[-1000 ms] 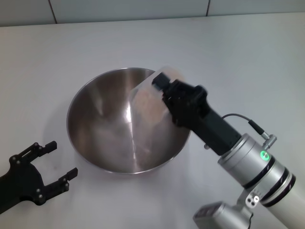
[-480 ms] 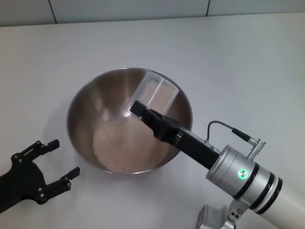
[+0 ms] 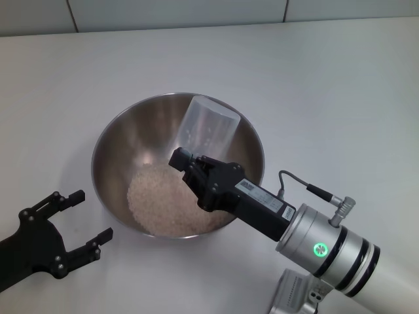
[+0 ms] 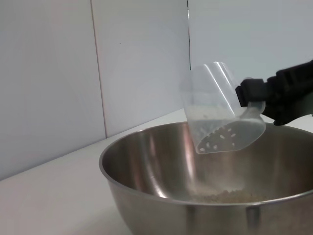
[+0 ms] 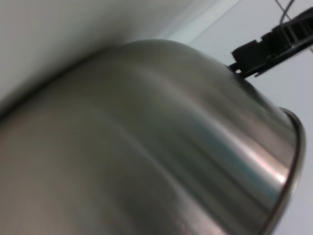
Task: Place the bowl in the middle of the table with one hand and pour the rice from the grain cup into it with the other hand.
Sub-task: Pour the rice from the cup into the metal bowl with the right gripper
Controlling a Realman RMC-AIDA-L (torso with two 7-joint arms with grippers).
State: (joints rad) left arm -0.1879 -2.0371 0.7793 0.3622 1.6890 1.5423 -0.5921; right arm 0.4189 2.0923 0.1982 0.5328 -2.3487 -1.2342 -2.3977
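The shiny steel bowl [image 3: 124, 144] stands in the middle of the white table [image 3: 327, 85]. A pale heap of rice [image 3: 163, 199] lies in its bottom. My right gripper [image 3: 191, 156] is shut on the clear grain cup [image 3: 208, 127], which is tipped over above the bowl's inside. In the left wrist view the grain cup [image 4: 220, 110] holds only a few clinging grains, with the right gripper [image 4: 279, 95] beside it over the bowl [image 4: 161, 191]. My left gripper [image 3: 91, 214] rests open and holding nothing at the front left, a short way from the bowl.
A tiled wall [image 3: 177, 13] runs along the table's far edge. The right wrist view is filled by the bowl's outer wall [image 5: 161, 147], with the left gripper [image 5: 274, 44] beyond it. A cable [image 3: 308, 186] loops off the right wrist.
The right gripper has turned the grain cup further over and drawn back toward me. The rice has dropped out of it into the bowl. The left gripper has hardly moved.
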